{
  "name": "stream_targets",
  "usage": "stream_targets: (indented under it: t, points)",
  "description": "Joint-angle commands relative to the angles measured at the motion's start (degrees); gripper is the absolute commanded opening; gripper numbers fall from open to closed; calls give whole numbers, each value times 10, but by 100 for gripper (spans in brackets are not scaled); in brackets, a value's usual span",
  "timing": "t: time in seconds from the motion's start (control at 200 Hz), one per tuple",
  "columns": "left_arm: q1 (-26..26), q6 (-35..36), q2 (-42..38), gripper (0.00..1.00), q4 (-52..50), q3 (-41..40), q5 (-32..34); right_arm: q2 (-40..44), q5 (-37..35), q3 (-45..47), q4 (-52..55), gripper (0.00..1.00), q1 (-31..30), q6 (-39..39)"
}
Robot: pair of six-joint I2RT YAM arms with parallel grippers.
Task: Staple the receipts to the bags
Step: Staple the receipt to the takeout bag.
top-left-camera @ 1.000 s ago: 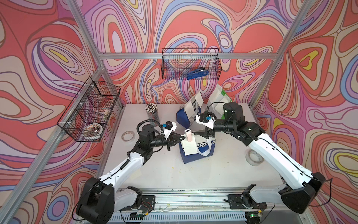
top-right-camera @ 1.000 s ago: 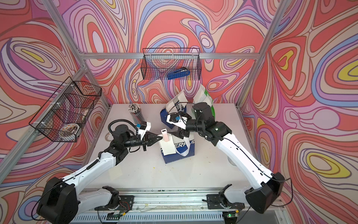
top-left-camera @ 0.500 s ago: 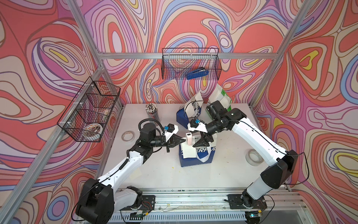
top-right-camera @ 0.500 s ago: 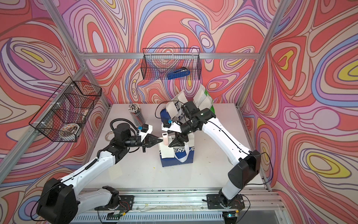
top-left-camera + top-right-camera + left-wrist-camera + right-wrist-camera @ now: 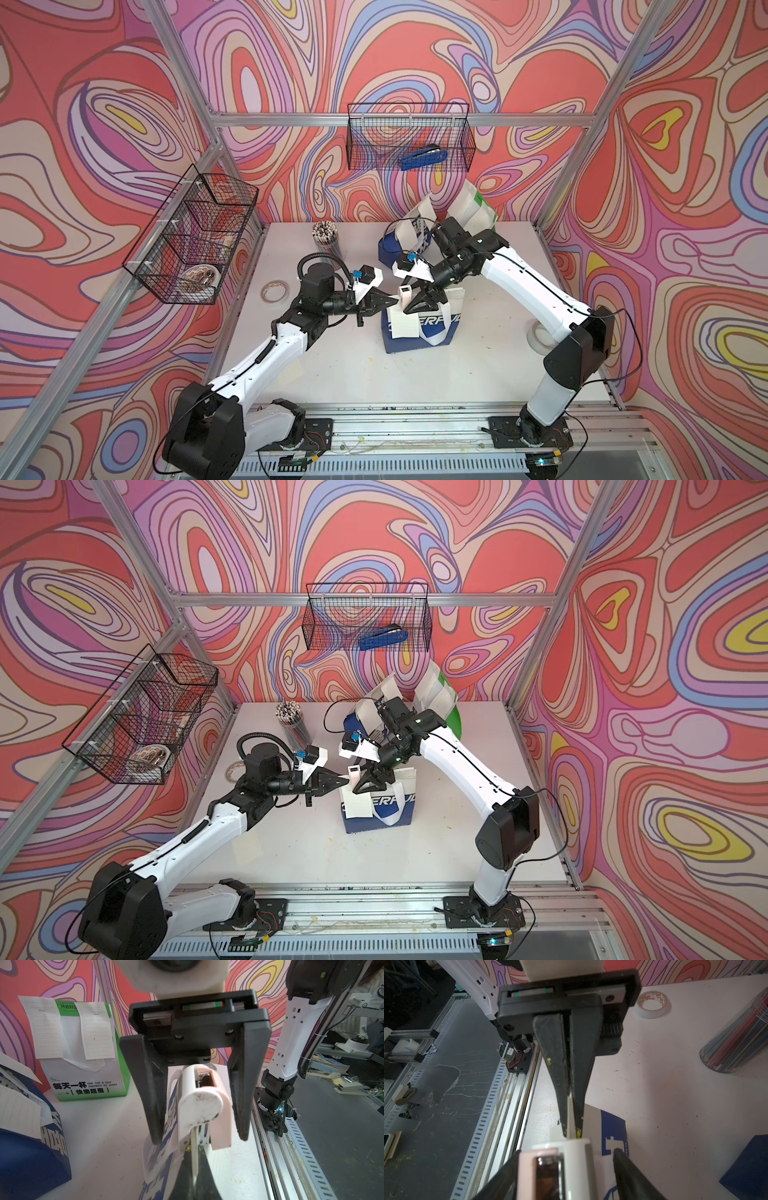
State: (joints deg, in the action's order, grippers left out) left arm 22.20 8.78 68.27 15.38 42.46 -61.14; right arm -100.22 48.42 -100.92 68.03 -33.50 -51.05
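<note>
A thin white receipt [image 5: 405, 325] lies flat against the front face of a blue-and-white paper bag [image 5: 444, 321] lettered CHEERFUL, with its top edge at the bag's rim. The bag stands upright near the middle of the white surface [image 5: 340, 374]. A small pink-and-white stapler [image 5: 204, 1101] sits astride that rim, over the top of the receipt.

The left end effector [image 5: 572, 1134] is pressed together on a thin white paper edge just beside the stapler, apparently the receipt together with the rim. The right end effector [image 5: 199, 1138] is spread, one finger on either side of the stapler, with a narrow gap showing on each side.

The receipt looks featherlight and floppy and would likely slide off if let go before a staple bites. It is best held at its top edge, pinned to the rim. The bag seems light and soft-walled, so it is apt to tip or crumple under a push. Any squeeze belongs on the stapler's stiff flat faces.

Behind stand a green-and-white bag [image 5: 89, 1076] carrying two more receipts [image 5: 97, 1030] and a dark blue bag [image 5: 27, 1159].
</note>
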Motion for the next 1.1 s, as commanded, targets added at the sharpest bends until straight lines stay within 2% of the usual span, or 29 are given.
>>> stream_targets:
  t: [0.0,0.175,0.275,0.371,0.431,0.476,0.516,0.556,0.801,0.826,0.841,0.861,0.946,1.007,1.097]
  points:
    - [2,3,-10,0,61,29,-29,-10,1,-13,21,66,-8,-9]
    - [2,3,-10,0,59,28,-31,-9,-14,-17,26,66,-17,-16]
    - [2,3,-9,0,61,27,-31,-36,-22,-26,35,66,-24,-20]
    - [2,2,-10,0,61,27,-31,-43,-24,-32,38,64,-27,-22]
    - [1,2,-10,0,61,27,-31,-45,-25,-34,36,54,-28,-22]
    - [2,1,-11,0,61,27,-31,-46,-25,-36,36,36,-28,-22]
    - [2,3,-12,0,61,26,-31,-47,-28,-40,38,13,-28,-26]
    - [2,2,-13,0,61,25,-30,-47,-31,-42,39,0,-28,-30]
    - [2,5,-17,0,59,25,-23,-26,-44,-32,17,0,-28,-27]
    - [2,5,-17,0,59,25,-21,-20,-47,-29,3,16,-28,-17]
    - [2,5,-18,0,58,25,-19,-17,-51,-24,-9,31,-28,-6]
    - [2,5,-18,0,59,24,-18,-2,-58,-15,-30,39,-28,10]
    - [2,5,-22,0,63,18,-1,51,-84,34,-122,54,-28,64]
    - [2,5,-25,0,67,13,23,96,-117,81,-220,59,-27,134]
    - [2,3,-27,0,61,14,64,152,-207,141,-360,72,-27,264]
